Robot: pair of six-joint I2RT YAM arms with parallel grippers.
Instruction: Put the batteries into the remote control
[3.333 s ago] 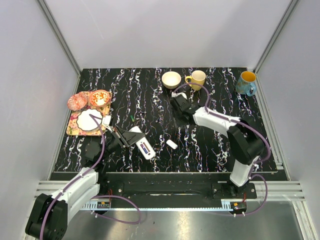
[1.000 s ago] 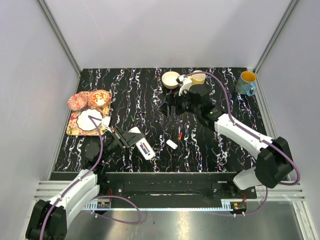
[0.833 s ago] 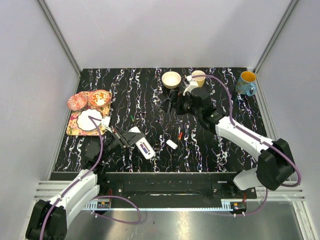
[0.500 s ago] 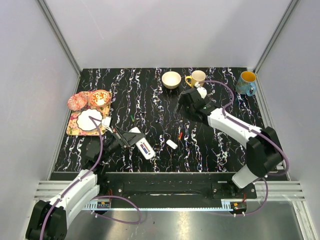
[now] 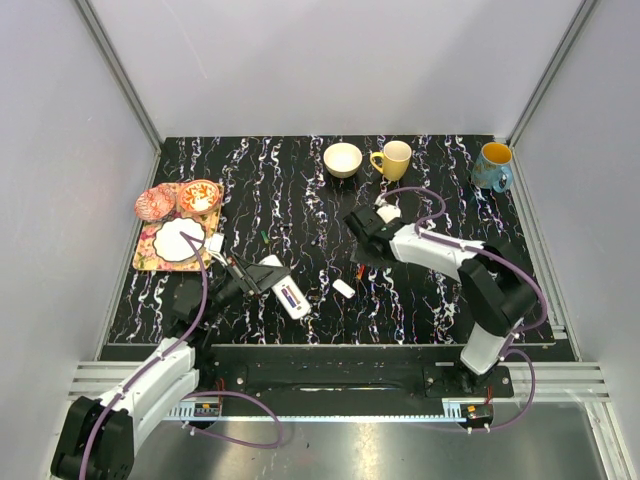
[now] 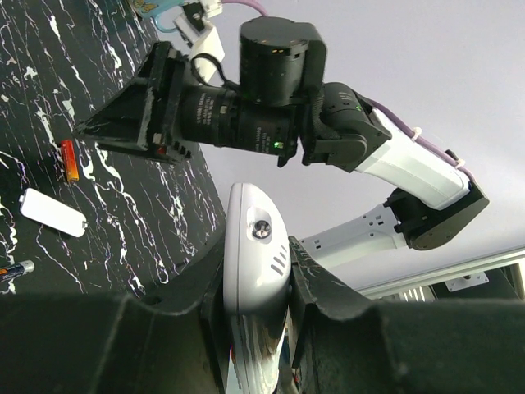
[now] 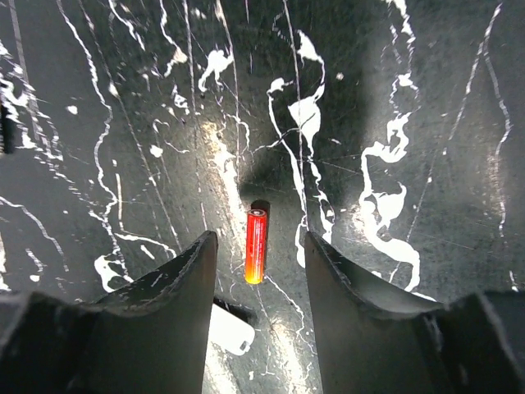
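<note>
The right end effector [image 7: 260, 238], jaws open, straddles the battery [image 7: 256, 246]: centre, lower, then close; left end effector [image 6: 257, 283] grips remote [image 6: 256, 238]

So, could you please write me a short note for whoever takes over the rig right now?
Left gripper: shut on the remote control, holding it near the left front of the table.
Right gripper: open, lowered over the red-orange battery with a finger on either side, not touching it.
The second battery lies on the table close to the remote. A small white piece, possibly the battery cover, lies between the two batteries.
Done: the remote is gripped.
Left: both batteries are on the table, so pick up, insert and close are all to do.
</note>
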